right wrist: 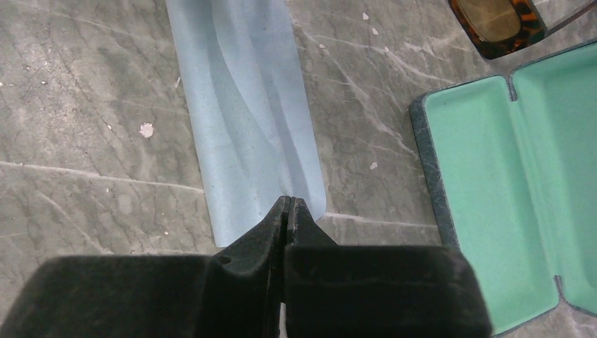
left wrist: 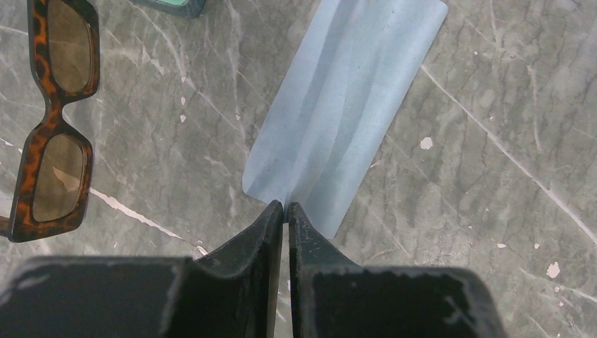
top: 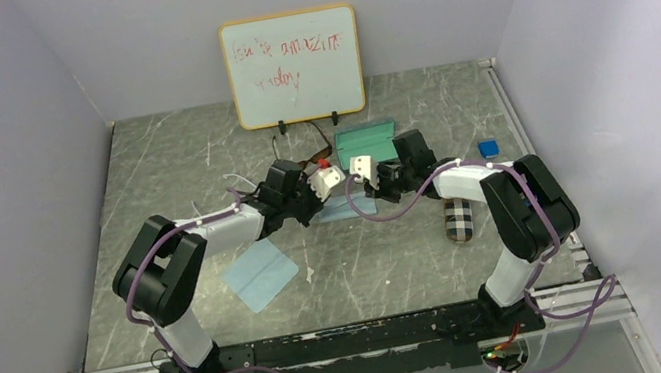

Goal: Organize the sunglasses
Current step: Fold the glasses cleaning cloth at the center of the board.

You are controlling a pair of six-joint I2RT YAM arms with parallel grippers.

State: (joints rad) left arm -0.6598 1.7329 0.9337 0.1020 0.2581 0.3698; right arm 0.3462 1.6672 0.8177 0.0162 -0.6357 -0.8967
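Observation:
A pair of sunglasses (left wrist: pixel 56 120) with a brown tortoise frame and amber lenses lies flat on the marble table, beyond my left gripper (left wrist: pixel 285 206). In the top view the sunglasses (top: pixel 310 161) sit just beyond both grippers, and one lens (right wrist: pixel 500 17) shows in the right wrist view. A light-blue cloth (left wrist: pixel 345 105) stretches between the two grippers, creased lengthwise. My left gripper is shut on one end of it. My right gripper (right wrist: pixel 290 201) is shut on the other end of the cloth (right wrist: pixel 243 105).
An open case with a teal lining (right wrist: pixel 493 176) lies beyond the right gripper, seen in the top view as the case (top: pixel 367 143). A second blue cloth (top: pixel 260 274) lies near the left arm. A plaid case (top: pixel 458 218), a small blue object (top: pixel 489 149) and a whiteboard (top: pixel 293 66) are also there.

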